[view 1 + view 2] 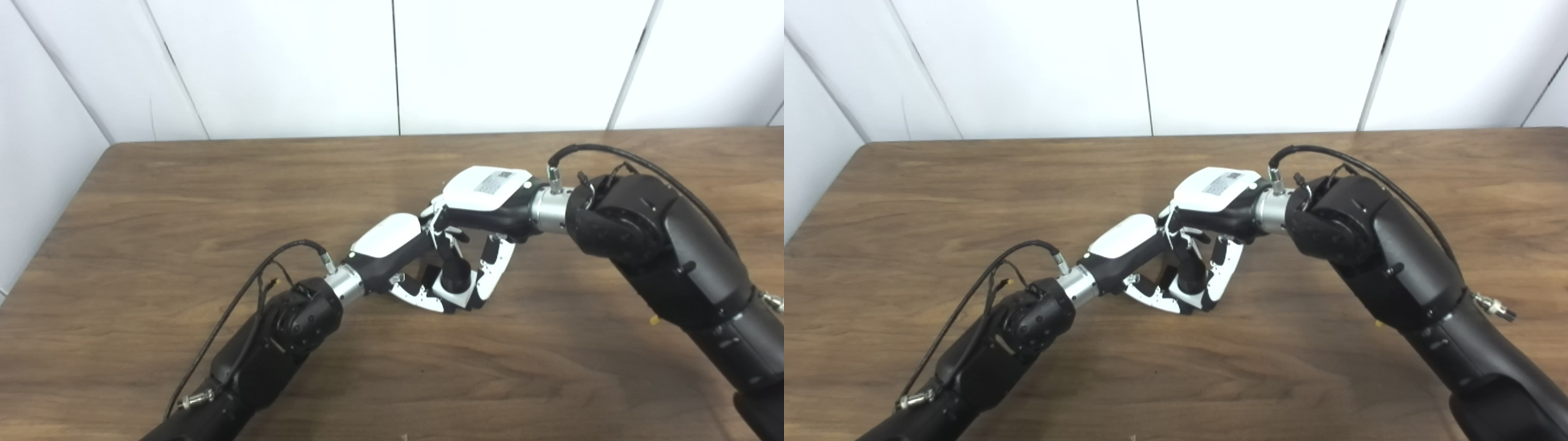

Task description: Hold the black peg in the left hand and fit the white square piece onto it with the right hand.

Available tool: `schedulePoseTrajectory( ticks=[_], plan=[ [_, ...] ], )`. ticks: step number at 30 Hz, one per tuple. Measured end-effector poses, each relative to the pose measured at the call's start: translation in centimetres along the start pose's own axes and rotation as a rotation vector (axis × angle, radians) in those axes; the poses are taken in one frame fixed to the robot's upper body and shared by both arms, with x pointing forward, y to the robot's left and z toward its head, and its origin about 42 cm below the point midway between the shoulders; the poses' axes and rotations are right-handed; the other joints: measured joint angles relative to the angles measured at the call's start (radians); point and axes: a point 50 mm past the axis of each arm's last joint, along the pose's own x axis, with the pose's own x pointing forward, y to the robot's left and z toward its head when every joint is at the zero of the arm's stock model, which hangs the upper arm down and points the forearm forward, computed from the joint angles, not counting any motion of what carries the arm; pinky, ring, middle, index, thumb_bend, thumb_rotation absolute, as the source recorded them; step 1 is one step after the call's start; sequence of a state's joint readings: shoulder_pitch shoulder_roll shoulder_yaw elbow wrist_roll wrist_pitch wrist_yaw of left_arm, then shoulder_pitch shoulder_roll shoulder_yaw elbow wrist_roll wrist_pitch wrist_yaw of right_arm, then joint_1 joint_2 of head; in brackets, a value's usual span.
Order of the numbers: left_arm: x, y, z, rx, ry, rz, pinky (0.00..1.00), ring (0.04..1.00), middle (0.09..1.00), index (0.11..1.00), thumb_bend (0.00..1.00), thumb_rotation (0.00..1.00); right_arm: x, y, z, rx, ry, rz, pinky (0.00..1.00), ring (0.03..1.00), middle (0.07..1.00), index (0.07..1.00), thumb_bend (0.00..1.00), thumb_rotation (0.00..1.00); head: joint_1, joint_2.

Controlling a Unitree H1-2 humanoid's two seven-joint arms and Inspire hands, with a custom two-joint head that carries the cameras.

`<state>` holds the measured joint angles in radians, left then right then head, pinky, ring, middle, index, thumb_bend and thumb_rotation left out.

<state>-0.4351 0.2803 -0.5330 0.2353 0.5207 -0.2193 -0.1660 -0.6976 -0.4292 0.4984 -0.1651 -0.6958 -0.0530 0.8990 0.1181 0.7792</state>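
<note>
Both hands meet at table (184,196) centre, fingers interleaved low over the wood.

Left hand (398,257): arm enters from 7 o'clock, white back-shell up, fingers (422,297) curled down and forward toward 4 o'clock, tips at or just above the tabletop. They wrap around a dark upright cylinder, the black peg (454,269), which stands roughly vertical between the two hands. Looks like a grasp, but actual contact is hidden behind the fingers, so can't confirm.

Right hand (484,202): arm enters from 4 o'clock, forearm crossing toward 10 o'clock, labelled white shell on top. Fingers (493,266) hang down and curl toward 7 o'clock, closing in around the same peg from the opposite side. Fingertips of both hands touch or nearly touch just at 6 o'clock of the peg.

White square piece: visible under the black peg. White finger segments crowd the peg base but the square still shows there. Can't tell which hand has it or if it sits on the peg.

Right eye view shows the same cluster, with the peg dark between white finger links, no clearer.
</note>
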Motion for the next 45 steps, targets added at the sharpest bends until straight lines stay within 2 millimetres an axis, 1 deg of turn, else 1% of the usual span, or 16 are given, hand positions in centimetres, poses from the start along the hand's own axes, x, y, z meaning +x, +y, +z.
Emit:
schedulePoseTrajectory(
  ticks=[3, 5, 11, 15, 23, 27, 29, 30, 31, 32, 34, 35, 37, 39, 42, 45],
  plan=[
    [0.0, 0.0, 0.0, 0.001, 0.000, 0.000, 0.79, 0.892, 0.836, 0.492, 0.52, 0.08, -0.4, -0.3, -0.4, 0.019, 0.003, -0.019, 0.81, 0.880, 0.851, 0.793, 0.84, 0.33, -0.005, -0.003],
    [0.0, 0.0, 0.0, 0.001, 0.000, 0.000, 0.80, 0.891, 0.834, 0.492, 0.52, 0.08, -0.8, -0.7, -0.8, 0.031, 0.008, -0.047, 0.77, 0.871, 0.848, 0.786, 0.82, 0.30, -0.014, -0.008],
    [0.0, 0.0, -0.1, 0.001, -0.002, -0.001, 0.79, 0.889, 0.836, 0.492, 0.52, 0.08, -1.8, -1.8, -1.8, 0.051, 0.019, -0.106, 0.72, 0.841, 0.835, 0.768, 0.81, 0.26, -0.018, -0.017],
    [0.0, 0.0, -0.1, 0.001, -0.002, -0.001, 0.79, 0.887, 0.834, 0.492, 0.52, 0.08, -2.4, -2.4, -2.3, 0.078, 0.016, -0.139, 0.70, 0.827, 0.821, 0.751, 0.82, 0.22, -0.014, -0.017],
    [-0.1, 0.1, -0.2, 0.007, -0.013, 0.000, 0.79, 0.886, 0.833, 0.492, 0.52, 0.08, -5.1, -3.6, -4.4, 0.157, 0.069, -0.220, 0.70, 0.823, 0.823, 0.756, 0.82, 0.24, -0.032, -0.014],
    [-0.2, 0.1, -0.2, 0.008, -0.013, -0.001, 0.79, 0.889, 0.836, 0.492, 0.52, 0.08, -7.0, -4.3, -5.6, 0.227, 0.102, -0.322, 0.67, 0.795, 0.808, 0.737, 0.82, 0.21, -0.049, -0.021],
    [-0.2, 0.1, -0.2, 0.006, -0.013, -0.001, 0.79, 0.887, 0.836, 0.492, 0.52, 0.08, -8.1, -4.2, -6.0, 0.294, 0.123, -0.426, 0.70, 0.797, 0.802, 0.738, 0.79, 0.21, -0.057, -0.023],
    [-0.2, 0.1, -0.2, 0.006, -0.012, -0.001, 0.79, 0.887, 0.836, 0.492, 0.52, 0.08, -8.5, -3.9, -6.2, 0.340, 0.136, -0.488, 0.71, 0.799, 0.801, 0.739, 0.78, 0.21, -0.057, -0.023],
    [-0.2, 0.1, -0.2, 0.006, -0.012, -0.001, 0.79, 0.885, 0.835, 0.492, 0.52, 0.08, -8.8, -3.0, -6.4, 0.396, 0.156, -0.540, 0.71, 0.793, 0.789, 0.747, 0.76, 0.19, -0.066, -0.025],
    [-0.2, 0.1, -0.2, 0.006, -0.012, -0.001, 0.79, 0.883, 0.833, 0.492, 0.52, 0.08, -8.9, -2.2, -6.5, 0.434, 0.172, -0.567, 0.69, 0.784, 0.785, 0.751, 0.74, 0.16, -0.071, -0.026],
    [-0.2, 0.1, -0.3, 0.006, -0.015, 0.001, 0.78, 0.878, 0.829, 0.492, 0.52, 0.08, -8.8, 1.0, -6.2, 0.575, 0.223, -0.667, 0.67, 0.771, 0.788, 0.747, 0.73, 0.12, -0.078, -0.029],
    [-0.2, 0.0, -0.4, 0.006, -0.017, 0.002, 0.78, 0.877, 0.827, 0.492, 0.52, 0.08, -8.6, 2.4, -6.0, 0.638, 0.247, -0.703, 0.67, 0.781, 0.815, 0.768, 0.67, 0.12, -0.078, -0.029],
    [-0.3, 0.0, -0.5, 0.005, -0.021, 0.005, 0.78, 0.874, 0.826, 0.492, 0.52, 0.08, -8.0, 5.7, -5.2, 0.760, 0.300, -0.753, 0.64, 0.760, 0.802, 0.750, 0.69, 0.10, -0.080, -0.031],
    [-0.3, 0.0, -0.6, 0.004, -0.022, 0.007, 0.78, 0.876, 0.828, 0.492, 0.52, 0.08, -7.6, 7.8, -4.6, 0.831, 0.331, -0.789, 0.62, 0.754, 0.800, 0.752, 0.70, 0.12, -0.084, -0.032],
    [-0.4, 0.0, -0.8, 0.001, -0.030, 0.007, 0.78, 0.877, 0.830, 0.492, 0.52, 0.08, -7.5, 9.6, -3.9, 0.932, 0.395, -0.927, 0.66, 0.764, 0.807, 0.781, 0.68, 0.16, -0.084, -0.038],
    [-0.3, -0.1, -0.8, 0.000, -0.033, 0.007, 0.79, 0.874, 0.830, 0.493, 0.52, 0.08, -7.1, 11.0, -2.9, 1.005, 0.427, -0.972, 0.66, 0.768, 0.808, 0.787, 0.69, 0.16, -0.086, -0.041]
  ],
)
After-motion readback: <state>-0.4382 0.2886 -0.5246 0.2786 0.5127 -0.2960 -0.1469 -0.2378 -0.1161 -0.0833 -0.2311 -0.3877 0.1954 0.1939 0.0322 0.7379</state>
